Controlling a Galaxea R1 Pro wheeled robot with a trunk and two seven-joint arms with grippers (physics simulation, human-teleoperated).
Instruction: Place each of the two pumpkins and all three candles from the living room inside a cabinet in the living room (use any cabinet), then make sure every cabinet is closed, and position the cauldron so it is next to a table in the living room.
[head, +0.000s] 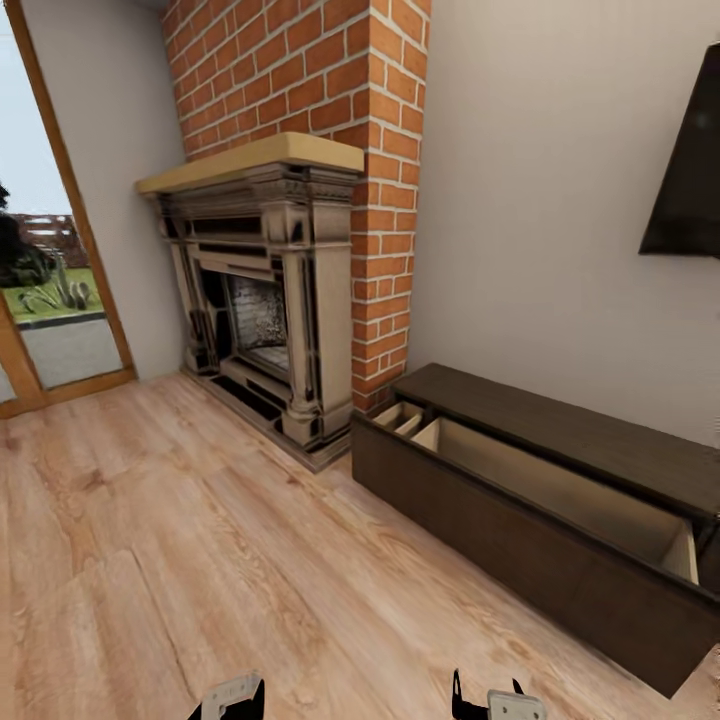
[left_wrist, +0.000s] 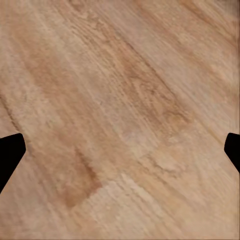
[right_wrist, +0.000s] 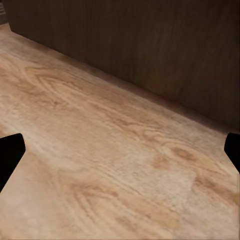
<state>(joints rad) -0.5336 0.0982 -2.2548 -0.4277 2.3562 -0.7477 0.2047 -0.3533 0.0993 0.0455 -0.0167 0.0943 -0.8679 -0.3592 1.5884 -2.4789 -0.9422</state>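
Note:
The long low dark-brown cabinet (head: 520, 545) runs along the right wall. Its drawer front is pulled out, baring light tan divided insides (head: 560, 480) with nothing visible in them. My left gripper (head: 232, 700) and right gripper (head: 490, 702) hang low over the wood floor at the near edge of the head view. The left gripper (left_wrist: 120, 155) is open above bare floor. The right gripper (right_wrist: 120, 155) is open too, facing the cabinet's dark front (right_wrist: 150, 45) across a strip of floor. The pumpkins, candles, cauldron and table are out of view.
A carved stone fireplace (head: 270, 290) with a tan mantel stands under a red brick chimney (head: 330, 80), just left of the cabinet. A dark TV (head: 690, 170) hangs on the wall above. A glass door (head: 50, 300) is at far left. Wood floor (head: 200, 540) spreads ahead.

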